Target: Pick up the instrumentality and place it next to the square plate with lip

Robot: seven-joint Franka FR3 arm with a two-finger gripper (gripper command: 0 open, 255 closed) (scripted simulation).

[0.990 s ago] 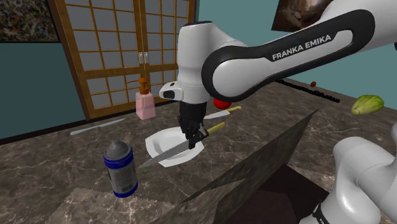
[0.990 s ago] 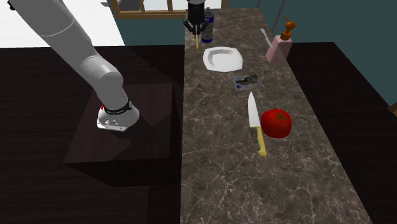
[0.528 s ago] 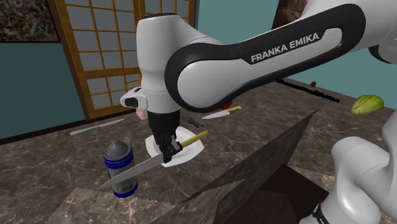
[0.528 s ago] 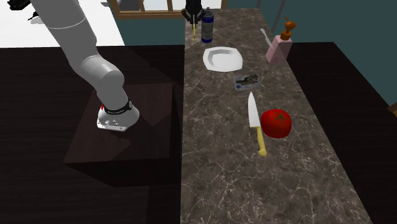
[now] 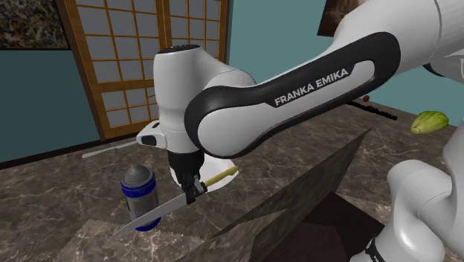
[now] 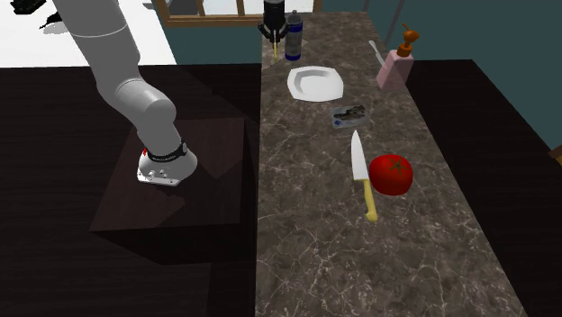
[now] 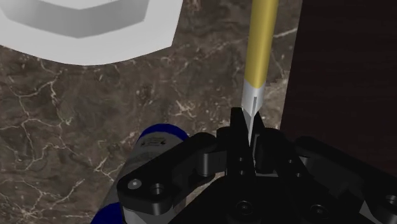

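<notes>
A knife with a yellow handle (image 5: 223,175) and a grey blade (image 5: 149,217) is clasped near the blade's base by my gripper (image 5: 195,192), which is shut on it. The knife hangs slanted over the marble counter, blade tip low in front of a blue spray can (image 5: 140,197). In the wrist view the fingers (image 7: 236,124) pinch the blade's base, and the handle (image 7: 262,44) points away beside the white square plate (image 7: 89,25). In the second exterior view the gripper (image 6: 274,40) is at the counter's far end, between its edge and the plate (image 6: 315,84).
A second knife (image 6: 363,176) lies beside a red tomato (image 6: 391,173) mid-counter. A small dark item (image 6: 349,115) and a pink bottle (image 6: 394,67) sit near the plate. The spray can (image 6: 293,36) stands close to the gripper. The counter's edge drops to the dark stand (image 6: 171,180).
The arm has swung toward the shoulder view's left and lowered, carrying the knife from over the plate to beside the spray can. The grip has stayed shut.
</notes>
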